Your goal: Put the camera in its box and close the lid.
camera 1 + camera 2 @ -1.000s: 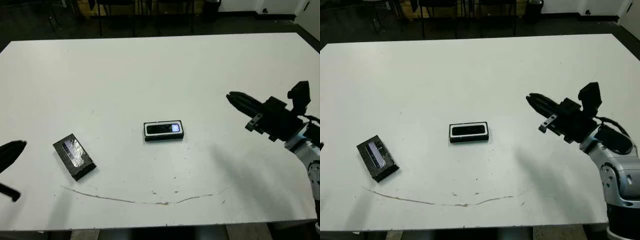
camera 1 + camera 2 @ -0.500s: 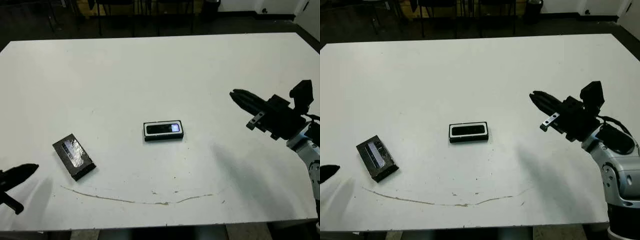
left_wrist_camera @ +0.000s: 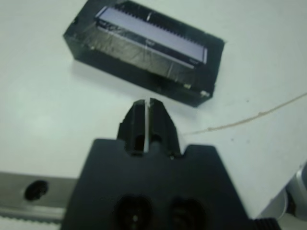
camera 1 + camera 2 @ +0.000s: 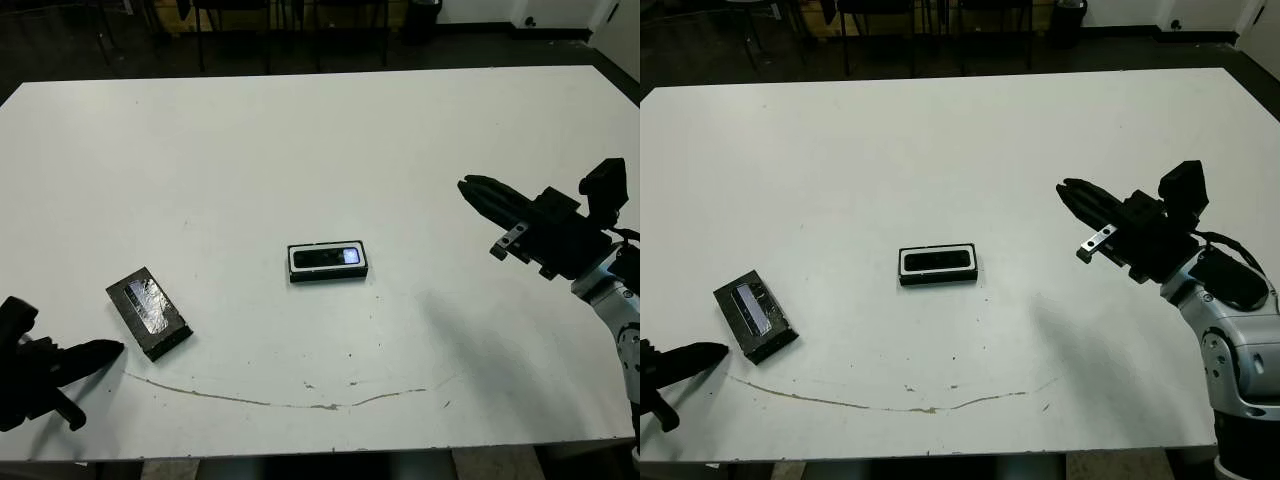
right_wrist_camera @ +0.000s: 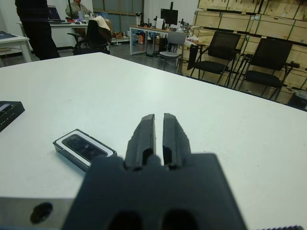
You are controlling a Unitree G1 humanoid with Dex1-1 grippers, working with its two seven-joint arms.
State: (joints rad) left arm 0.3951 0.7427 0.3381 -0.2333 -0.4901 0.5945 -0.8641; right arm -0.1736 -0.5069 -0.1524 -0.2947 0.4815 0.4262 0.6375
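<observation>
Near the lid [image 4: 148, 312] our left end effector [image 4: 98, 351], fingers pressed together and empty, had advanced, so lid pickup looked next.

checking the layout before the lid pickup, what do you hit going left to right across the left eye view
left gripper → lid → box with the camera lying in it → right gripper
</observation>
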